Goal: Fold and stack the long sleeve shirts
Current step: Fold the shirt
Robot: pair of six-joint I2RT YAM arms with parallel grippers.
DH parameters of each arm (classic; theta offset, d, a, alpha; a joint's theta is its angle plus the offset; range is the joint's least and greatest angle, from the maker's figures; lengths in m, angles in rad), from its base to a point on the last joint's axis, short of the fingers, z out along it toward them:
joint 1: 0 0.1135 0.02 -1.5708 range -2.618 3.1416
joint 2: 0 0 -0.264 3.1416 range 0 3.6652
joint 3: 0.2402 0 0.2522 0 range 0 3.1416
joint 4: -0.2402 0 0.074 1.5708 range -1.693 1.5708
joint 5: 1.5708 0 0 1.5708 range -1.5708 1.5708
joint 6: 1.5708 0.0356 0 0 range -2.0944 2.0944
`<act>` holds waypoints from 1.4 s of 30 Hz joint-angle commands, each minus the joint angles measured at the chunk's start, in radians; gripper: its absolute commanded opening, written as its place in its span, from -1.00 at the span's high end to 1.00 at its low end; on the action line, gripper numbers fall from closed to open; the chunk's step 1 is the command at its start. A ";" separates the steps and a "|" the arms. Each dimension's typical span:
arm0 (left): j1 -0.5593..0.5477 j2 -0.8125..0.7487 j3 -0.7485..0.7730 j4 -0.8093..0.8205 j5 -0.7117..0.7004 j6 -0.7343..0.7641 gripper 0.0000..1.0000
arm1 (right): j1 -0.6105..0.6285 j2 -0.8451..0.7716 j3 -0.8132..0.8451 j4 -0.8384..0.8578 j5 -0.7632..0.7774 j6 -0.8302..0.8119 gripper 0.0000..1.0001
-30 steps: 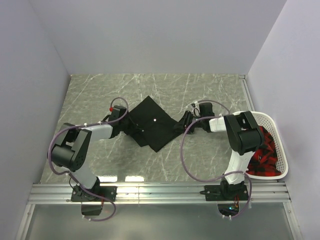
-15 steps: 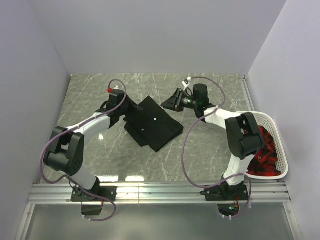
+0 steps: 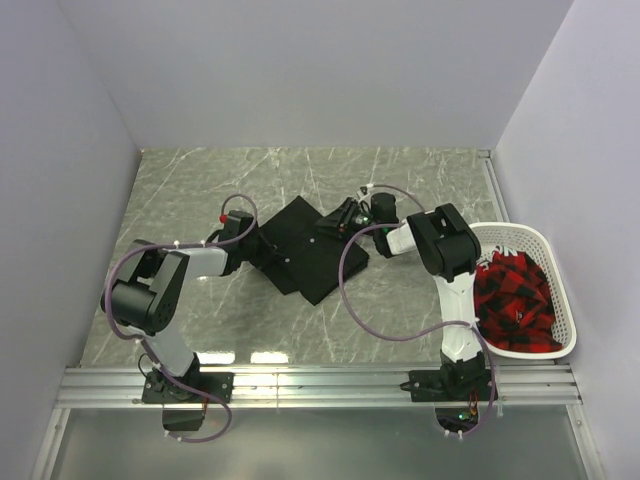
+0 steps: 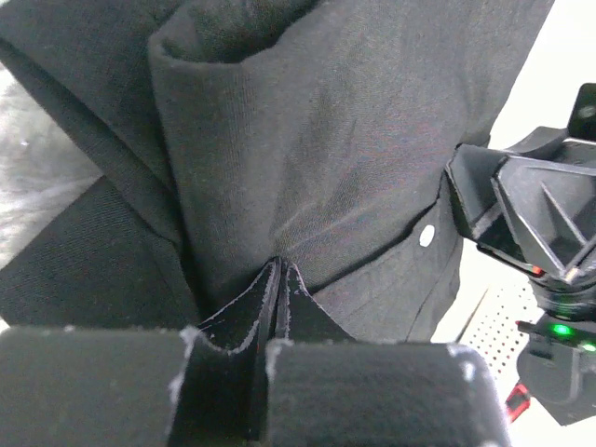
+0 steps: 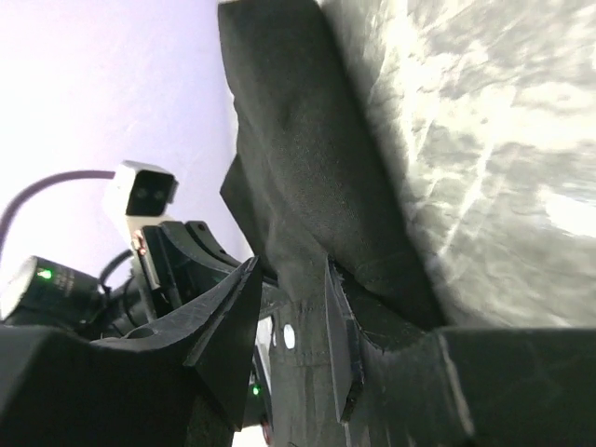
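The black long sleeve shirt (image 3: pixel 312 256) lies partly folded on the marble table, two pale buttons (image 4: pixel 426 237) showing. My left gripper (image 3: pixel 262 247) is at the shirt's left edge; in the left wrist view its jaws (image 4: pixel 277 267) are shut, pinching a crease of the black cloth (image 4: pixel 326 140). My right gripper (image 3: pixel 336 222) is at the shirt's upper right edge. In the right wrist view it (image 5: pixel 289 289) stands open, with a fold of the shirt (image 5: pixel 307 168) between its fingers. A red and black plaid shirt (image 3: pixel 512 298) lies bunched in the basket.
A white perforated basket (image 3: pixel 548 243) stands at the right edge of the table. Grey walls close the table on the left, back and right. The two grippers face each other closely across the shirt; the right one shows in the left wrist view (image 4: pixel 531 214).
My right gripper moved from the shirt's right corner up and over to the left, then came down onto the shirt. My left gripper rose toward the back and returned to the left edge.
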 commanded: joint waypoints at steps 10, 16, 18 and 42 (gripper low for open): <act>-0.002 0.010 -0.043 -0.006 0.005 0.007 0.98 | 0.005 -0.139 0.121 -0.102 0.033 -0.088 0.17; -0.005 -0.005 -0.033 -0.023 0.001 0.025 0.98 | 0.058 -0.026 0.324 -0.148 0.045 -0.045 0.17; -0.008 -0.011 -0.036 -0.026 -0.002 0.027 0.99 | 0.068 0.014 0.361 -0.136 0.053 -0.015 0.17; -0.027 -0.159 -0.073 -0.075 -0.039 0.034 0.89 | 0.078 0.016 0.366 -0.207 0.079 -0.011 0.15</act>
